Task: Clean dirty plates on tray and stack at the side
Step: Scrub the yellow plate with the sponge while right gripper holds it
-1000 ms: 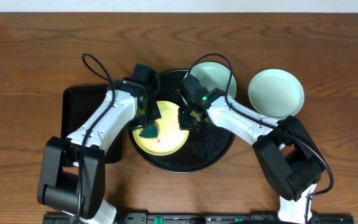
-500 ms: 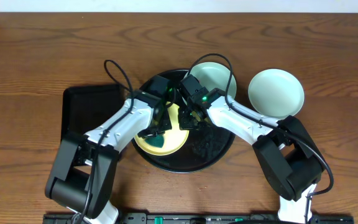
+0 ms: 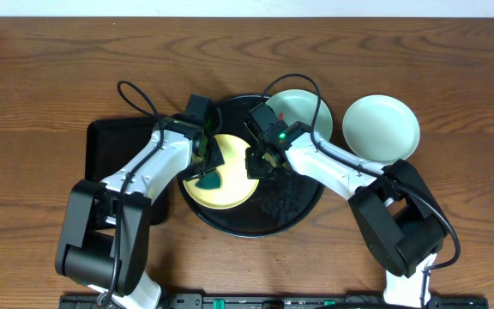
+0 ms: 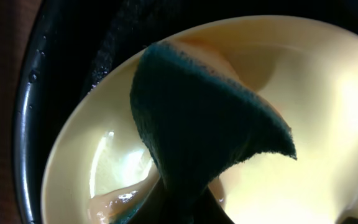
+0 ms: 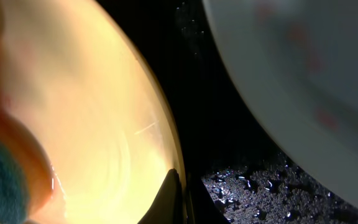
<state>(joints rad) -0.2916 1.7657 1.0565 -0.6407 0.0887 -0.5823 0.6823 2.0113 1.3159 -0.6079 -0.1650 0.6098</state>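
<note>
The pale yellow plate (image 3: 230, 182) lies on the round black tray (image 3: 290, 206). My left gripper (image 3: 206, 174) is shut on a dark teal sponge (image 3: 205, 182) and presses it onto the plate's left half. In the left wrist view the sponge (image 4: 197, 124) covers the yellow plate (image 4: 328, 124), with wet smears beside it. My right gripper (image 3: 256, 165) is shut on the plate's right rim (image 5: 166, 143). A mint plate (image 3: 303, 107) with red streaks (image 5: 303, 74) sits at the tray's back right. A second mint plate (image 3: 381, 127) lies on the wood table (image 3: 453, 77).
A rectangular black tray (image 3: 114, 142) lies left of the round tray, under my left arm. The round tray's floor (image 5: 266, 186) is wet with droplets. Cables loop above both wrists.
My left gripper swept the sponge to the right across the yellow plate and back to its left half. My right gripper has kept its grip on the rim.
</note>
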